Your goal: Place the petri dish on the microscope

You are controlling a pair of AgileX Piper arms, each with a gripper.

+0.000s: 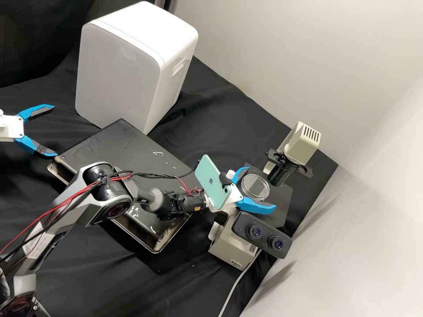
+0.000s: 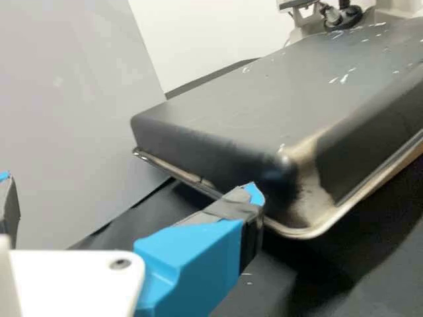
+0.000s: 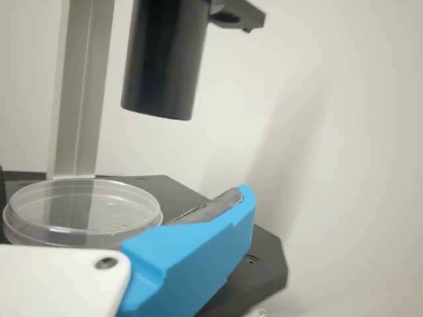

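two spread right fingers (image 1: pixel 257 205) flank the petri dish (image 1: pixel 255 186) on the microscope (image 1: pixel 260 231); left fingers (image 1: pixel 33 145) spread.

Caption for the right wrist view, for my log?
Petri dish on the microscope stage under the black tube, beside a blue finger of the right end effector.

- A wrinkled black cloth (image 1: pixel 220 114) covers the bench.
- A plain white far wall (image 1: pixel 286 53) meets a plain white right wall (image 1: pixel 379 211) at the bench's right edge.
- A tall white rounded plastic box (image 1: pixel 132 66) stands far left.
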